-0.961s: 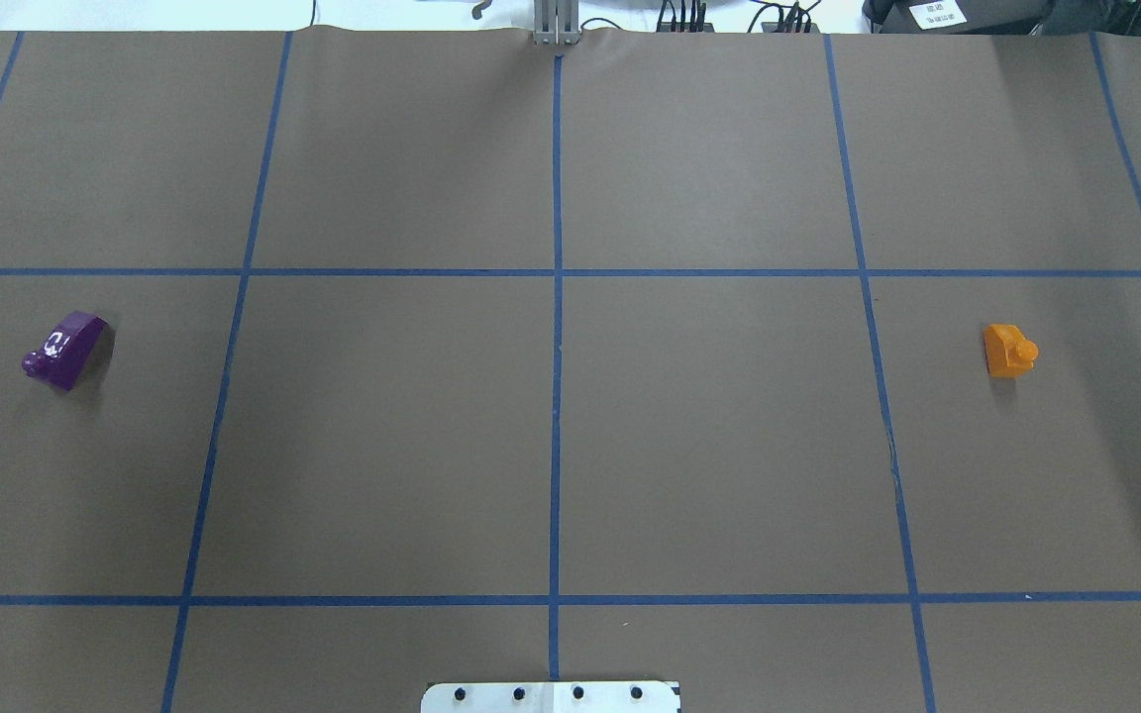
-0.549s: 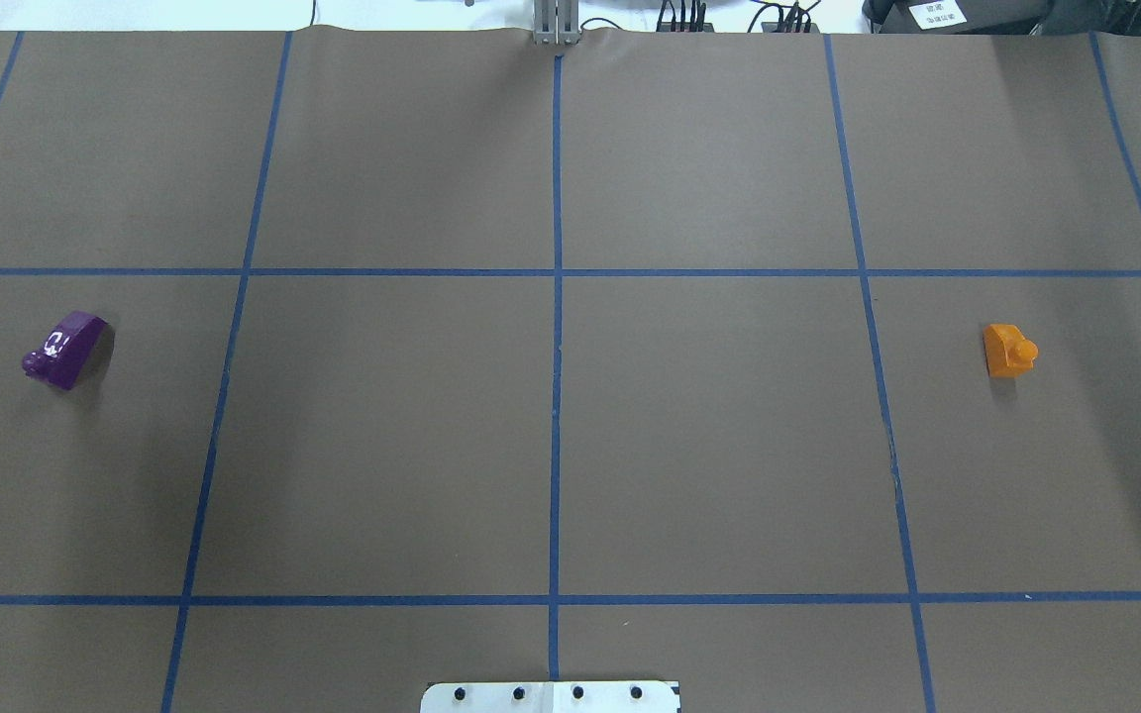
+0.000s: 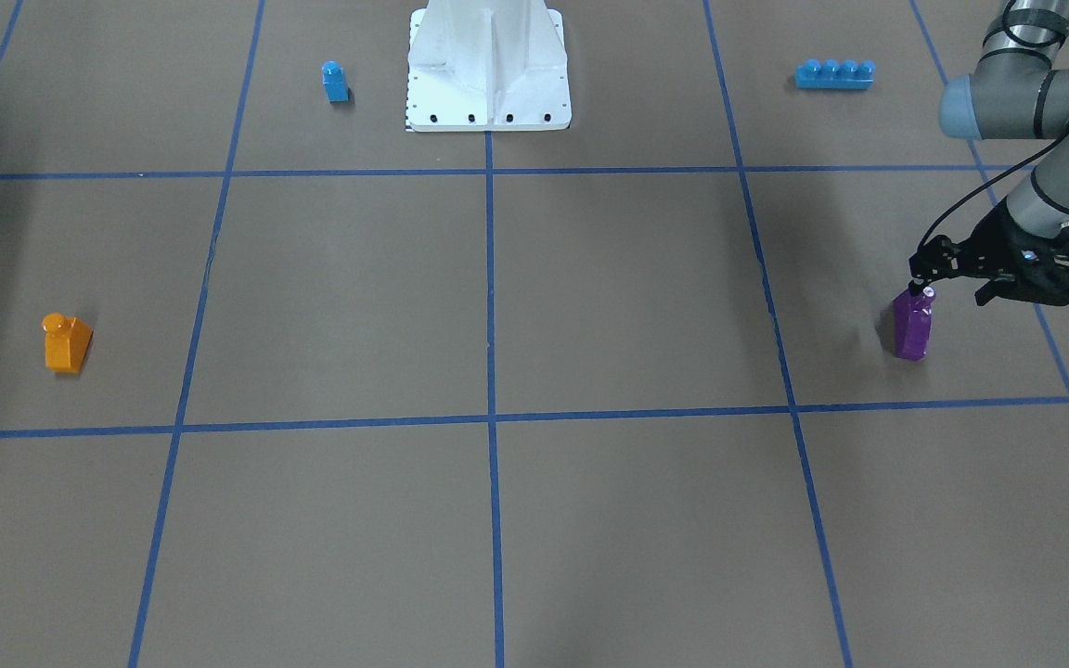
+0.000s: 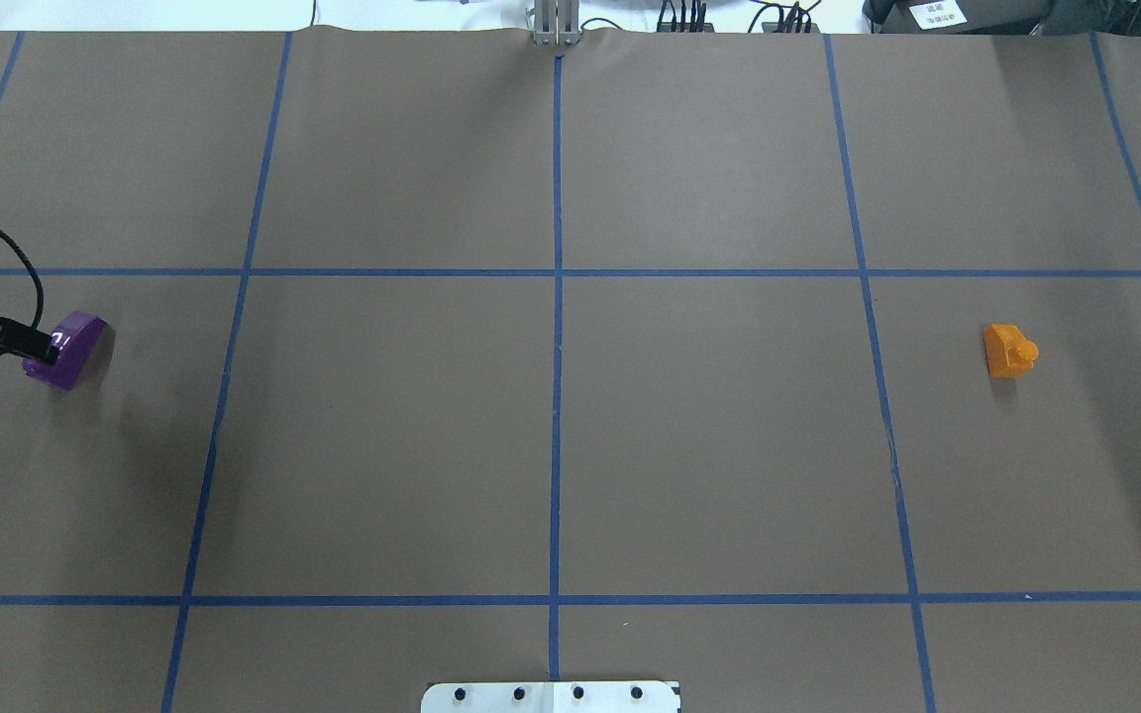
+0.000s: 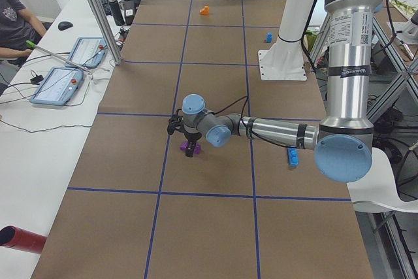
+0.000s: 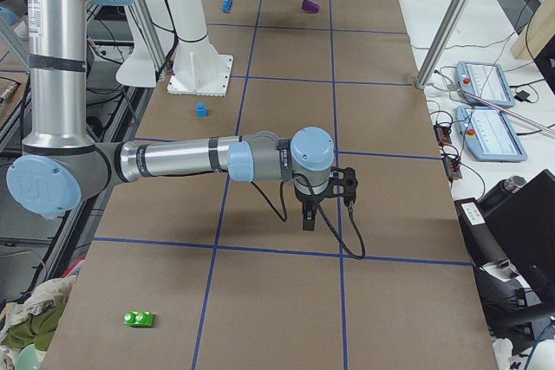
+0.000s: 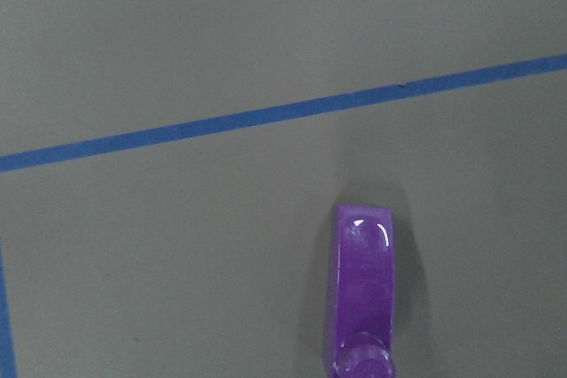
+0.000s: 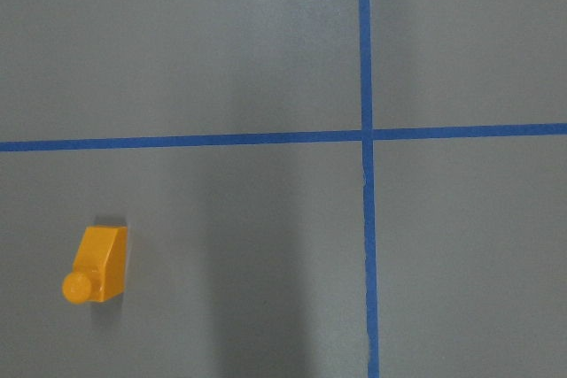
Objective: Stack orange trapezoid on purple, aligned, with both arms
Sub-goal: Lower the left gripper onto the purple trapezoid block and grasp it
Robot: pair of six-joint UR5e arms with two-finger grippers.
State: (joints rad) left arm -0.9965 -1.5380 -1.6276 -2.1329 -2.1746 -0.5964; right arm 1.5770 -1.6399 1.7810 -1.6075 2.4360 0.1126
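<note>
Brown table, blue grid, bright blocks.
A blue tape grid (image 4: 557,396) crosses the brown paper-covered table (image 4: 709,446). On it sit a glossy purple plastic block (image 4: 75,347) with white glare, an orange plastic studded block (image 4: 1006,352), a small blue single-stud block (image 3: 335,82) and a long blue four-stud brick (image 3: 834,74). The left arm (image 3: 1054,181) is grey with light-blue caps.

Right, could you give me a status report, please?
Left end effector over purple, grip unclear. Right end effector short of orange, state unclear. Blocks far apart; nothing seen between.

Far left, purple block (image 4: 78,344) (left pincer (image 4: 36,347) overlapping its edge); far right, orange trapezoid (image 4: 1007,352).
</note>
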